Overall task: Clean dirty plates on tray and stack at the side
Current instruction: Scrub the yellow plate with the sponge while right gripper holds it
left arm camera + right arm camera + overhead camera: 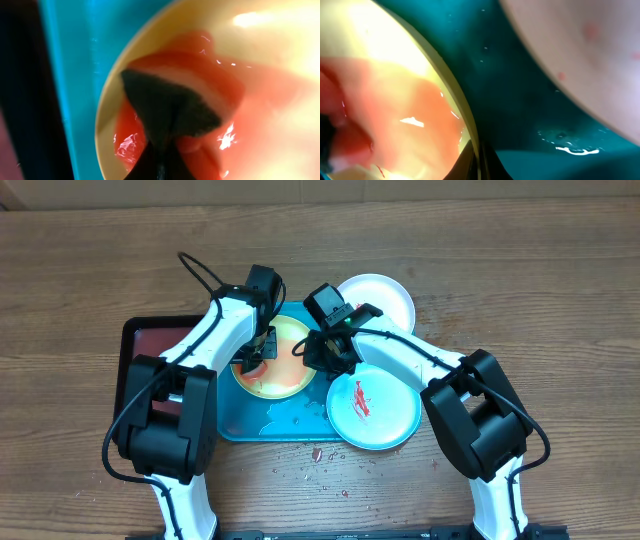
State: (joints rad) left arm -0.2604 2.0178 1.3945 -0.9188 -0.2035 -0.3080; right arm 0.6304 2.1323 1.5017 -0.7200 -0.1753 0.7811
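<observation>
The yellow-green plate (285,370) lies on the turquoise tray (250,428), smeared with red sauce. My left gripper (253,358) is shut on a dark sponge (170,107) that presses on the wet red smear inside the plate (107,115). My right gripper (318,352) is shut on this plate's rim (465,120), as the right wrist view (479,162) shows. The pale aqua plate (372,408), with a red smear, overlaps the tray's right end. The white plate (380,300) lies behind it, partly on the tray.
A black-rimmed dark red tray (150,340) lies left of the turquoise tray. Red specks (312,455) dot the wooden table in front. Water beads on the tray floor (570,147). A pale plate's edge (580,50) shows in the right wrist view.
</observation>
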